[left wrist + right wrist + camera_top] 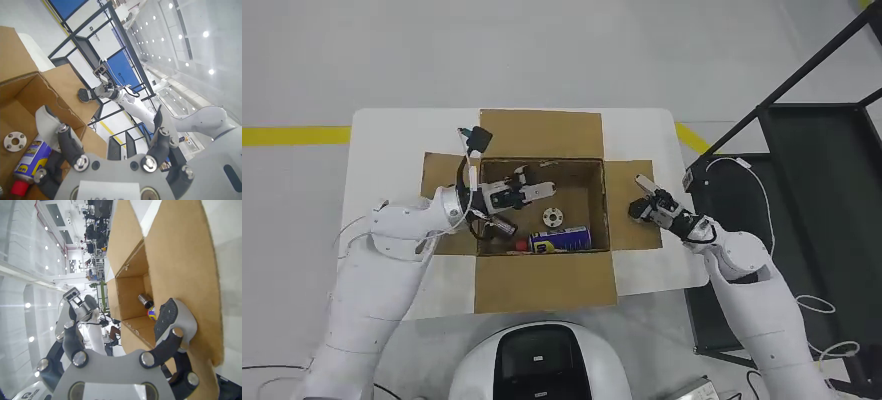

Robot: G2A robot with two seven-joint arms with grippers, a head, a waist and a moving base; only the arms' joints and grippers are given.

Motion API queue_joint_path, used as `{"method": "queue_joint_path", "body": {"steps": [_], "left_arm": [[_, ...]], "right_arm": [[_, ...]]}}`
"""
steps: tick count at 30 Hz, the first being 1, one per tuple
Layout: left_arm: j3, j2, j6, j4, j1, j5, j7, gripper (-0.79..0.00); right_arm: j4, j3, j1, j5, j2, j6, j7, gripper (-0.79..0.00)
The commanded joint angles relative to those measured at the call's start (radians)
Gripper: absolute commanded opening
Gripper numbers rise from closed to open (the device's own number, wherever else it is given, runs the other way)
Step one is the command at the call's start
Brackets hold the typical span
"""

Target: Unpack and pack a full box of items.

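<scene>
An open cardboard box (587,170) stands on the white table (392,150) with its flaps folded out. On its floor lie a round metal flange (553,216) (15,141), a blue and yellow spray can (560,239) (31,161) (151,313) and a dark metal cylinder (504,228) (145,301). My left gripper (535,184) (102,119) hangs open above the middle of the box, holding nothing. My right gripper (639,197) (115,321) is open and empty over the right flap (179,256), with one finger (168,315) close to the cardboard.
A black metal rack (812,170) stands to the right of the table, with a white cable (742,165) draped on it. A yellow floor line (292,135) runs under the back part of the table. Bare table surface lies left of the box.
</scene>
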Motion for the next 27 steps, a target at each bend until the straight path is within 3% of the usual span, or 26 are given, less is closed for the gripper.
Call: {"method": "queue_joint_path", "body": {"steps": [1, 8, 16, 23, 27], "left_arm": [[-0.074, 0.014, 0.002, -0.062, 0.070, -0.007, -0.004, 0.000], [-0.207, 0.040, -0.005, -0.115, 0.188, -0.026, 0.008, 0.000], [-0.220, 0.049, -0.001, -0.045, 0.214, -0.023, 0.028, 0.000], [-0.235, 0.057, -0.034, -0.033, 0.231, -0.041, 0.045, 0.000], [-0.255, 0.061, -0.064, -0.033, 0.253, -0.061, 0.070, 0.000]], "right_arm": [[0.013, -0.015, 0.011, -0.024, -0.002, 0.022, -0.023, 0.000], [0.076, -0.067, 0.062, -0.052, -0.007, 0.089, -0.025, 0.000], [0.114, -0.115, 0.120, -0.080, -0.011, 0.146, -0.017, 0.000], [-0.042, -0.064, 0.067, -0.109, -0.005, 0.072, -0.076, 0.000], [-0.164, -0.073, 0.056, -0.189, 0.002, 0.048, -0.019, 0.000]]}}
